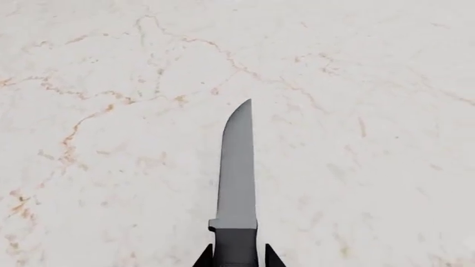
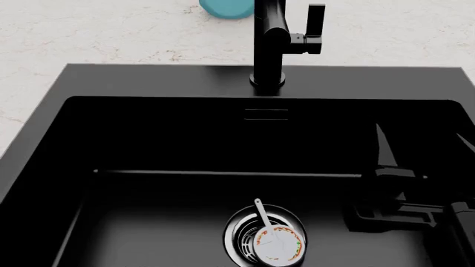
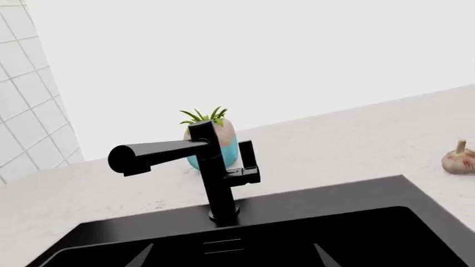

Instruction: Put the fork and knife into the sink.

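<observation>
Left wrist view
- Left claw (image 1: 239, 261): only the two dark finger tips show at the frame edge, pressed against either side of the knife handle; pinching the knife.
- Knife (image 1: 237, 183): grey blade with a dark handle, pointing straight away from the camera, tip free in the air.
- Surface (image 1: 97, 111): pale marble with thin orange-brown veins, fills the whole background behind the blade.

Head view
- Sink (image 2: 148, 78): matte black basin with a wide flat rim, fills most of the frame.
- Drain (image 2: 265, 236): round metal, in the basin floor.
- Spoon-like piece: white, with a slim handle and a round patterned bowl, lying inside the basin, across the drain.
- Faucet (image 2: 268, 39): black, upright on the back rim, with a side lever.
- Right claw (image 2: 393, 183): dark shape over the right part of the basin; spread or pressed together, cannot tell against the black.
- Teal object (image 2: 226, 8): behind the faucet on the pale surface, cut by the frame edge.

Right wrist view
- Faucet (image 3: 211, 167): spout reaches sideways over the basin.
- Plant pot (image 3: 228, 142): teal and pink with green leaves, right behind the faucet.
- Garlic bulb (image 3: 460, 160): on the surface, well apart from the faucet.
- Tiled wall (image 3: 26, 89): white.
</observation>
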You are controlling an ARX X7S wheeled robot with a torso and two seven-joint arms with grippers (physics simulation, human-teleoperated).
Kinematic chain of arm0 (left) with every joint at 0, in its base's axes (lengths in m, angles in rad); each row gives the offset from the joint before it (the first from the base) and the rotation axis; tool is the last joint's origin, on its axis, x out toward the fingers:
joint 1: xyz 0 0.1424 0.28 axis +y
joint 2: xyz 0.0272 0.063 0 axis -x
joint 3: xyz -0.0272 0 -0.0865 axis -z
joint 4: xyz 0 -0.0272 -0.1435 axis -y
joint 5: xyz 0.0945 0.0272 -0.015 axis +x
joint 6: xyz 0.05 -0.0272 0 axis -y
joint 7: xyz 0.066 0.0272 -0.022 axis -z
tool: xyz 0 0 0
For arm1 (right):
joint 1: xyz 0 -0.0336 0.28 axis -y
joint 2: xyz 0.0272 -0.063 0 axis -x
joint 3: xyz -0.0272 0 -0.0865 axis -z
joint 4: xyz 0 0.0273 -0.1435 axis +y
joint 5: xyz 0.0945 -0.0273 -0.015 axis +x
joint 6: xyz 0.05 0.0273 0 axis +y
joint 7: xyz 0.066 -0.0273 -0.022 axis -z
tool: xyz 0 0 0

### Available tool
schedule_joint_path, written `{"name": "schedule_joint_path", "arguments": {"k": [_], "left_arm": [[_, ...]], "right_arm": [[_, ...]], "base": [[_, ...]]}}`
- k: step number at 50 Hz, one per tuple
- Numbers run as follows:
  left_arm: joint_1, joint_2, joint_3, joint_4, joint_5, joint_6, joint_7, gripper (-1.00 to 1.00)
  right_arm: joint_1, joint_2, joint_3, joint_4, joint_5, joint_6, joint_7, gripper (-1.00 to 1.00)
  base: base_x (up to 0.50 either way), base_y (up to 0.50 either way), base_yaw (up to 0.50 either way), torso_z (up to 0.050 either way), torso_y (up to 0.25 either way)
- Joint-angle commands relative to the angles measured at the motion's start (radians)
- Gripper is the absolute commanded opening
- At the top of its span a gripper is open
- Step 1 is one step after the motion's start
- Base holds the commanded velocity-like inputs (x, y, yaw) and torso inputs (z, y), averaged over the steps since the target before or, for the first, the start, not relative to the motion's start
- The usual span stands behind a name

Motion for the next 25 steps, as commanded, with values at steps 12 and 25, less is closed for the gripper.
{"name": "schedule_joint_path", "arguments": {"k": [12, 25], "left_arm": [[-0.484, 0.215, 0.183, 0.424, -0.398, -0.326, -0.185, -1.0], [-0.372, 0.409, 0.469, 0.383, -0.412, -0.218, -0.072, -1.0]], "right_arm": [[0.0, -0.022, 0.002, 0.021, -0.047, -0.025, -0.046, 1.0], [-0.012, -0.025, -0.004, 0.029, -0.063, -0.047, -0.067, 1.0]], "base": [[0.0, 0.0, 0.0, 0.0, 0.0], [0.0, 0.0, 0.0, 0.0, 0.0]]}}
